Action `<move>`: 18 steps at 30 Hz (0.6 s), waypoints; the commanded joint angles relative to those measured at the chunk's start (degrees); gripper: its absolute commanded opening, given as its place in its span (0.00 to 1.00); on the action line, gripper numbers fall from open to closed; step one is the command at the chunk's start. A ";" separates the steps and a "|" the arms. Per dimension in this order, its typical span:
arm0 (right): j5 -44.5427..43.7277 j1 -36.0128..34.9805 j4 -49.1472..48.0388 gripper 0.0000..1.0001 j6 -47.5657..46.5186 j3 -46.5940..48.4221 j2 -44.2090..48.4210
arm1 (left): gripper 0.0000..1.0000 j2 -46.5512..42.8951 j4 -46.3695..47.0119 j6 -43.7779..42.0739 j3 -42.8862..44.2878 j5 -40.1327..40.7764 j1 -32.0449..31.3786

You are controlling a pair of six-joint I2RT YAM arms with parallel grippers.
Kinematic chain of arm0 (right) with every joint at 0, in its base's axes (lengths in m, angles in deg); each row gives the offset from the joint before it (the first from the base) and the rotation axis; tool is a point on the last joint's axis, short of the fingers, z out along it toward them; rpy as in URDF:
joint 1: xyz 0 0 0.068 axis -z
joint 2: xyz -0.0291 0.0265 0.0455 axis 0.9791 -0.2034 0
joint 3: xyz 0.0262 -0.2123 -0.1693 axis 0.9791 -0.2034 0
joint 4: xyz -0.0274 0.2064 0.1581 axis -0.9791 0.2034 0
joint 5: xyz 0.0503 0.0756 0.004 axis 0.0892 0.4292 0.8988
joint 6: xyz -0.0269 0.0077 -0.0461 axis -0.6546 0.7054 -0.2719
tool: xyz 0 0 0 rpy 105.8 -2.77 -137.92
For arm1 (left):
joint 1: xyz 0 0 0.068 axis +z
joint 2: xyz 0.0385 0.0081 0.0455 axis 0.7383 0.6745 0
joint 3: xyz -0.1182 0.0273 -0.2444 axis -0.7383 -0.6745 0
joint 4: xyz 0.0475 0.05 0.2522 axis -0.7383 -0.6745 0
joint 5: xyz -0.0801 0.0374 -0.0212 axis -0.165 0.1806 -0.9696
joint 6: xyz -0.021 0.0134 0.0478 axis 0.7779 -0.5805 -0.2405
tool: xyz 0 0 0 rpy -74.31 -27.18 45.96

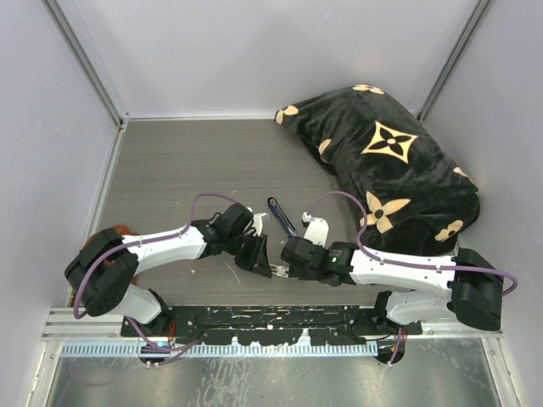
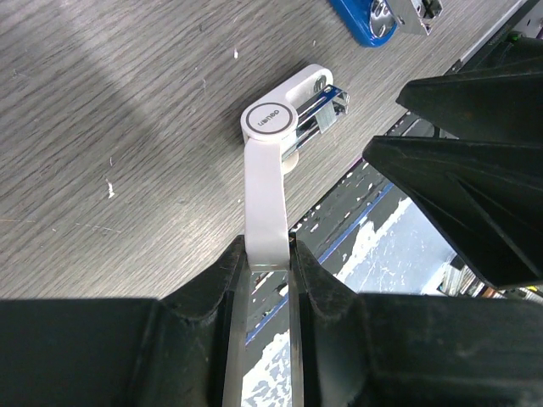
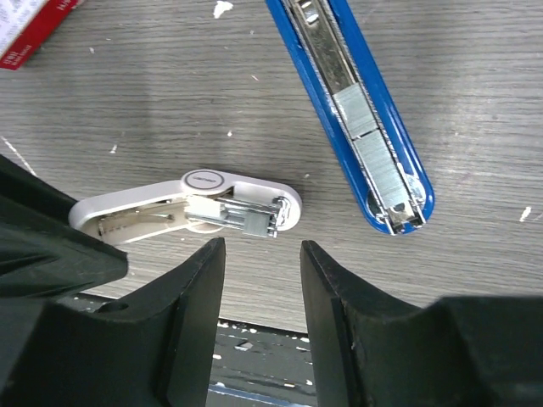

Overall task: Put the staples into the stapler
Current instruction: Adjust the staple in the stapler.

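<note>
Left wrist: my left gripper point(image 2: 269, 254) is clamped on the end of one leg of a white oblong piece point(image 2: 265, 182), which lies bent open on the grey tabletop point(image 2: 102, 102). I judge the pinch is there to keep the piece from sliding. The stapler point(image 2: 363, 19) shows only its blue tip, just past the white piece.

Right wrist: my right gripper point(image 3: 263, 248) has its fingers apart and holds nothing. It hovers above the white piece's metal end, probably so it can close on something there. Beyond it the stapler lies opened, silver channel facing up (the only way it can take a load). The staples point(image 3: 361, 127) sit as grey blocks in that channel, towards its rounded tip. A red-and-white box point(image 3: 25, 25) peeks in at the corner.

Top view: the stapler lies near the middle of the tabletop, closer to the near edge, where both arms meet. A patterned black cushion point(image 1: 390, 161) fills the far right corner, well apart.
</note>
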 commanded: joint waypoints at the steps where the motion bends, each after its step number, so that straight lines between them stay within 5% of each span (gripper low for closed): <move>1: 0.06 0.19 -4.09 0.46 -0.80 2.54 0.11 | 0.07 -0.78 0.09 -0.91 2.01 -0.03 0.15; 18: 2.39 0.18 -6.58 0.37 -3.69 4.28 -7.48 | 0.08 -0.90 0.28 -0.64 1.90 -0.32 0.17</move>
